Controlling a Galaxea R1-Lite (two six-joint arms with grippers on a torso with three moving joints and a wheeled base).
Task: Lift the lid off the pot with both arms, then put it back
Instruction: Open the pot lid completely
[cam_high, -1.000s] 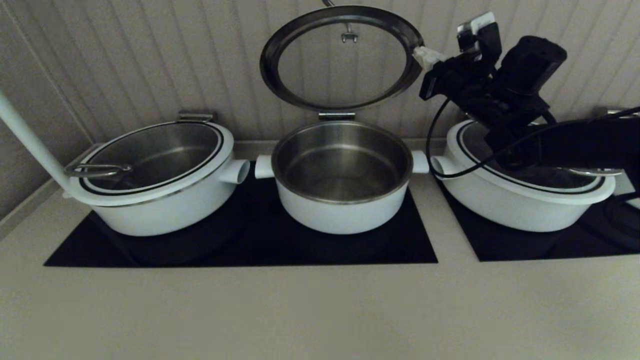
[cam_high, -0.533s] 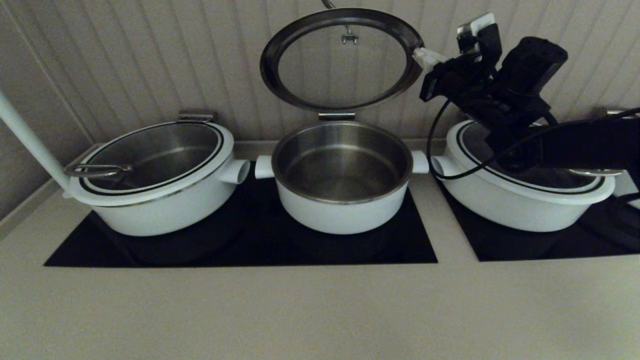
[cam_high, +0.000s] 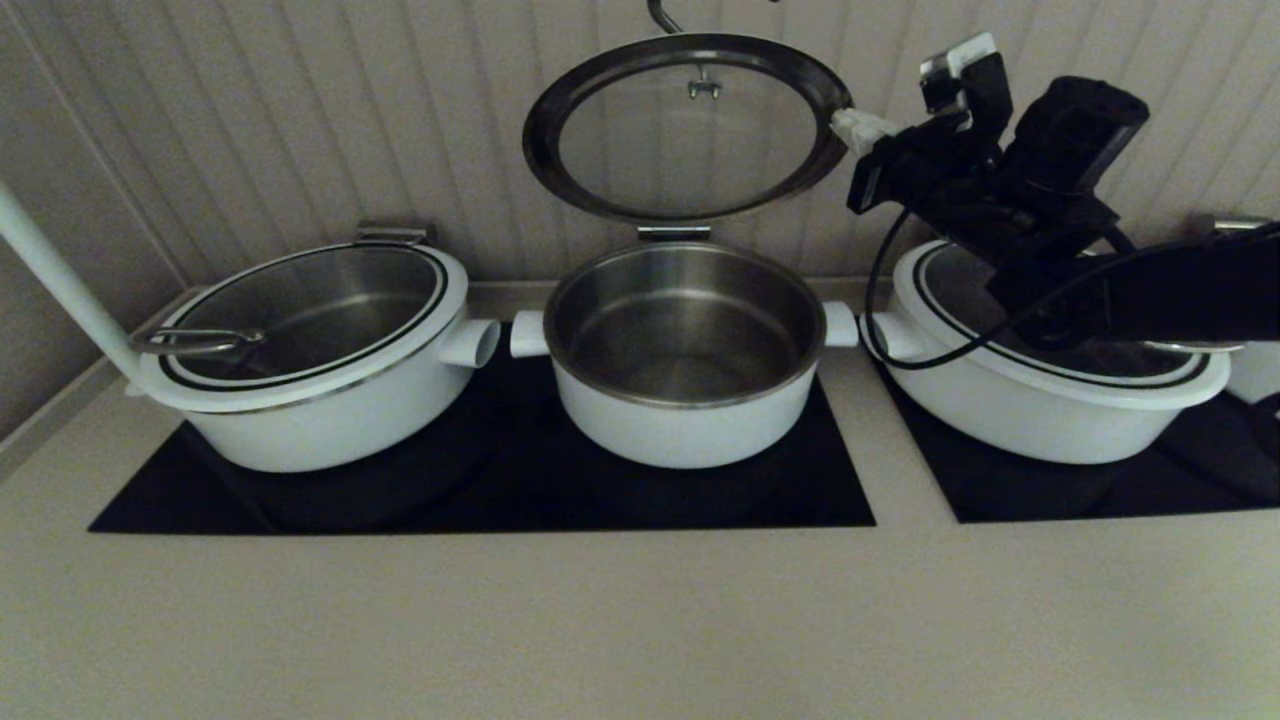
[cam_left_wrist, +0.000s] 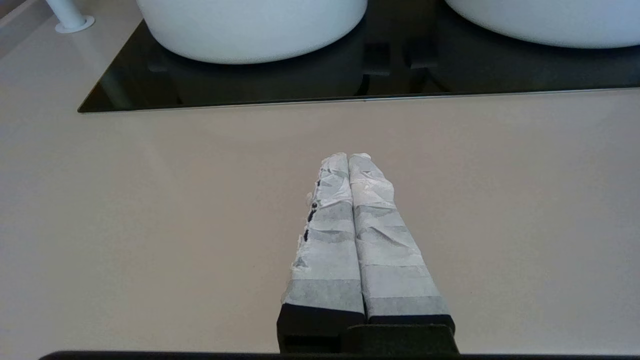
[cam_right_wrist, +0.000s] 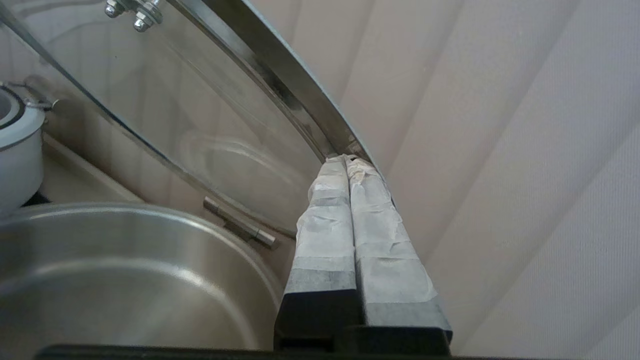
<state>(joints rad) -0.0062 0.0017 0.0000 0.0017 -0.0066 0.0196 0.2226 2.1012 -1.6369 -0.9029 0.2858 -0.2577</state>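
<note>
Against the ribbed wall, right gripper (cam_high: 848, 124), fingers closed, touches the raised lid's (cam_high: 688, 128) right rim above the pot (cam_high: 683, 350); left gripper (cam_left_wrist: 349, 158) closed, empty.

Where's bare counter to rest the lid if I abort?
Bare counter runs along the near edge, in front of both black mats. The left gripper hovers over it, shut. Behind, it's crowded: the pot between two wider pots, the lid tilted above.

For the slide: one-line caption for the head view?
Right pincer shut against the raised lid's edge, above the open pot.
</note>
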